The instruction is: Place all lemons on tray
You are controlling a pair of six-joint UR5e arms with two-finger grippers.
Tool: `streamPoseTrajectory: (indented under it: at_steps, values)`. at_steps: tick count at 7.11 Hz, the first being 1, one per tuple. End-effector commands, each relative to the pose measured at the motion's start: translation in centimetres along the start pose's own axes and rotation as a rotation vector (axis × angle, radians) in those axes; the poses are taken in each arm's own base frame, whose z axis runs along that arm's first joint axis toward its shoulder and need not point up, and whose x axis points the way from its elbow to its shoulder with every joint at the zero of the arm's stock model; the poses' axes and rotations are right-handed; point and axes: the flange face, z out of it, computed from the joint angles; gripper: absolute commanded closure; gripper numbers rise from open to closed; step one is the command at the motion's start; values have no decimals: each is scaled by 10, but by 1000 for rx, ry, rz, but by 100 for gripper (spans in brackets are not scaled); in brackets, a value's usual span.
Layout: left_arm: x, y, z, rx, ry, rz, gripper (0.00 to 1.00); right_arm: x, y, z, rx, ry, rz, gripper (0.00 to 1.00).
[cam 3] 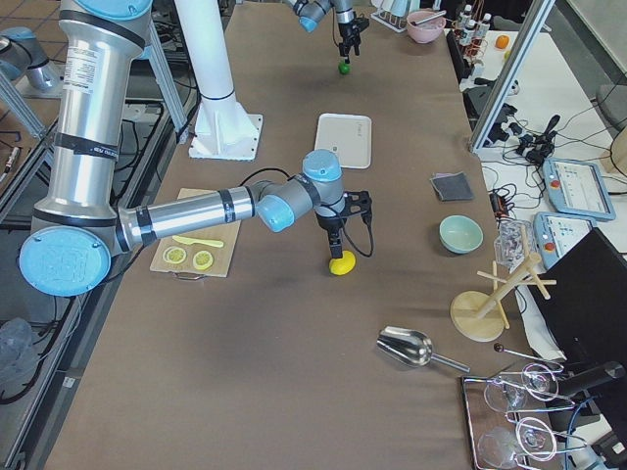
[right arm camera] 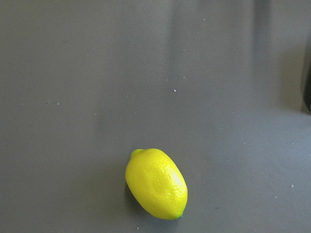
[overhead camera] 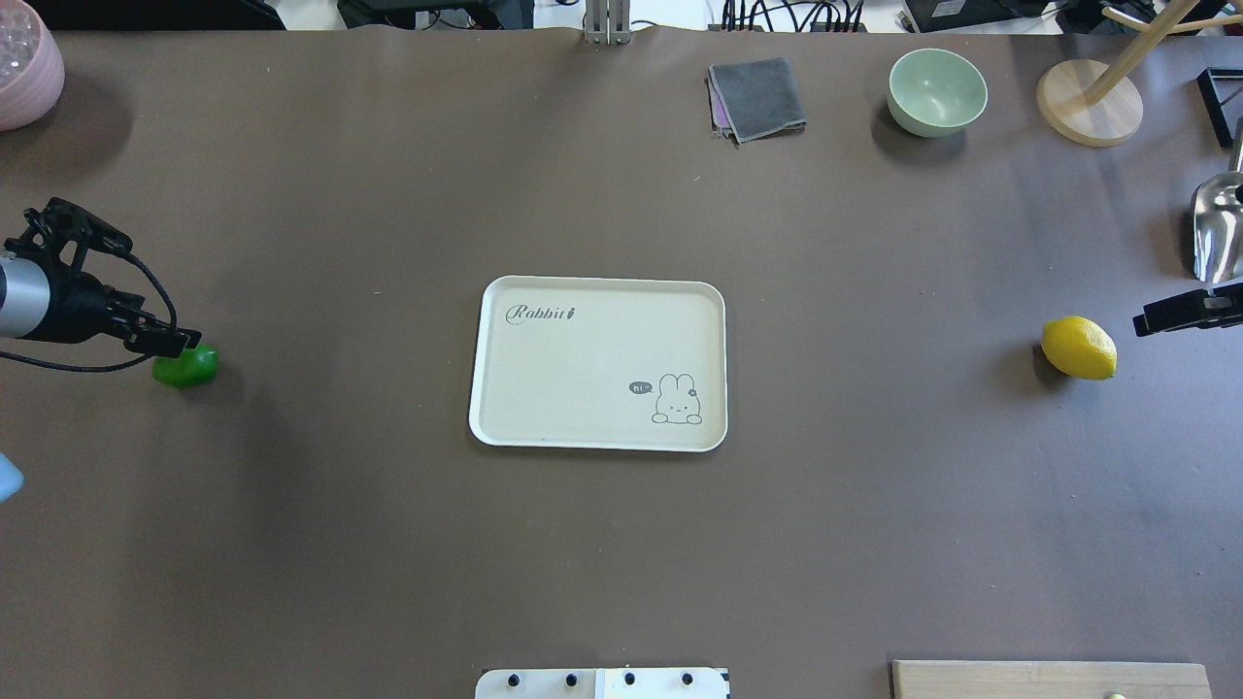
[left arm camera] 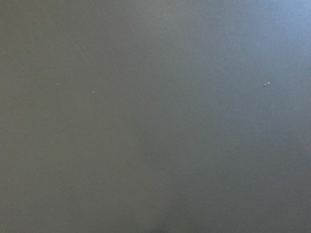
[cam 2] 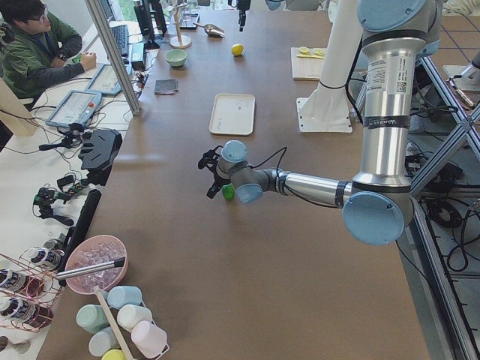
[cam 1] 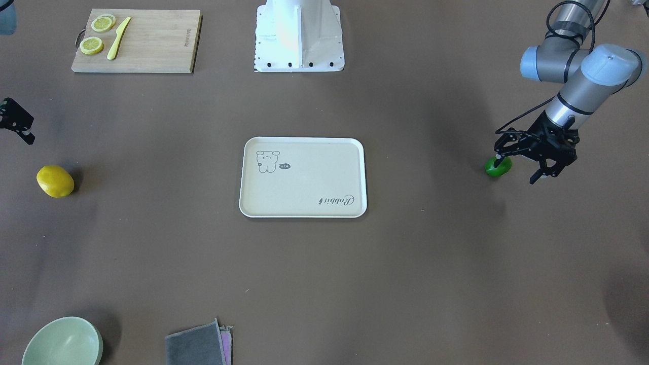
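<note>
Left gripper point(cam 1: 518, 170), jaws spread, hangs over the small glossy green lemon point(cam 1: 497, 168). Right gripper point(cam 1: 19, 126), jaws also spread, hovers near the larger yellow lemon point(cam 1: 55, 181). Both fruits lie well apart from the cream rectangular tray point(cam 1: 302, 215).

Tray point(overhead camera: 583, 359) between left lemon point(overhead camera: 189, 367), right lemon point(overhead camera: 1079, 348)

A yellow lemon point(cam 1: 55, 181), green lemon point(cam 1: 498, 167), cream tray point(cam 1: 314, 177) (white-rimmed), brown table point(cam 1: 405, 279).
</note>
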Motion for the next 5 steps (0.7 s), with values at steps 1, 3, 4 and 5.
streamPoseTrajectory:
  at_steps: [1,3,4,5]
  values:
    - [13,6,3,25,47,34,2,-1,0,-1,1,-2,-1,0]
    - [15,10,5,5,74,33,2,-1,0,0,1,-1,-1,0]
    - [8,18,15,-19,64,31,2,-1,0,-1,2,-1,0,0]
    - [10,23,21,-32,66,34,2,0,0,-1,2,-1,0,0]
